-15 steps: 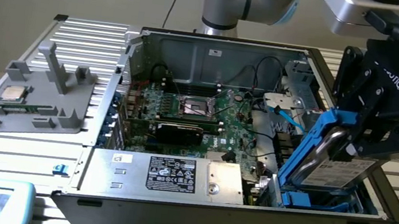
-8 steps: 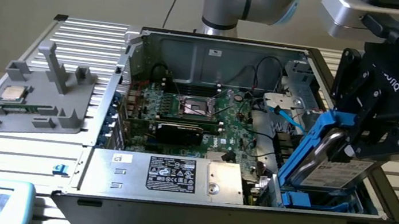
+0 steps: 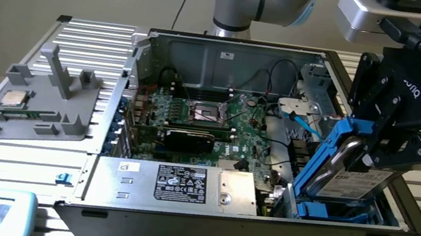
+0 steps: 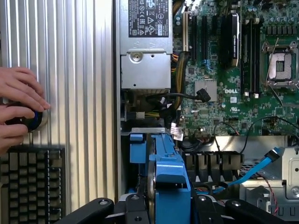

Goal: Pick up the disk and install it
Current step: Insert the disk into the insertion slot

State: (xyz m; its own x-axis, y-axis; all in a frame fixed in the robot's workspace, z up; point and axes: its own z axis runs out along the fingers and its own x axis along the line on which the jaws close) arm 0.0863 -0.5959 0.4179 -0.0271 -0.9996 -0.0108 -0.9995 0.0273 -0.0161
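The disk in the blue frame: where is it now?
The disk stands on edge in the gripper, at the exterior view's right end of the open computer case, over the blue drive bay.

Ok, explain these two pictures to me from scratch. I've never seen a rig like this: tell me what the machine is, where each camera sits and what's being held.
The machine is a robot arm with a black gripper at its end. One picture comes from a camera standing off the arm, the other from a camera on its wrist. On the ribbed table lies an open computer case, its circuit board and silver power box showing. Beside it stands a grey rack carrying a small square chip. The gripper is shut on the disk, a drive in a blue frame, held on edge at the case's corner. In the wrist view a person's hands rest near a keyboard.
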